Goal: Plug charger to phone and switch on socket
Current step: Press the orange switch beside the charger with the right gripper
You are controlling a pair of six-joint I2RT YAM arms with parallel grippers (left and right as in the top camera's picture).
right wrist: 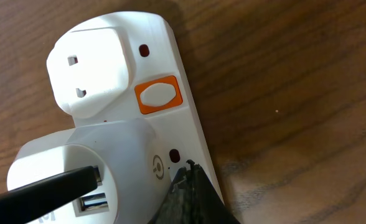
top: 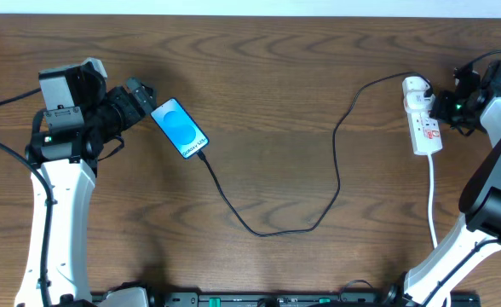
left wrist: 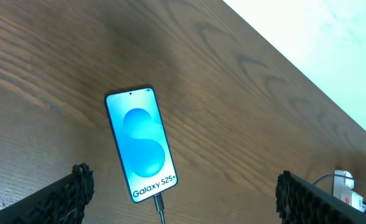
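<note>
One phone [top: 181, 128]: flat, screen up, tilted, left of centre.
Left end effector [top: 141, 92]: spread wide, empty, just upper left of phone.
Right end effector [top: 445, 106]: pinched closed, gripping nothing, tips at socket's face.
Charger [top: 336, 170]: plug in phone's lower end; cable looping right to socket's top end.
Socket [top: 423, 119]: white, upper right; orange-framed switch [right wrist: 158, 95].
Bench [top: 276, 77]: dark brown wood grain.
Room: pale strip beyond bench's top edge.
</note>
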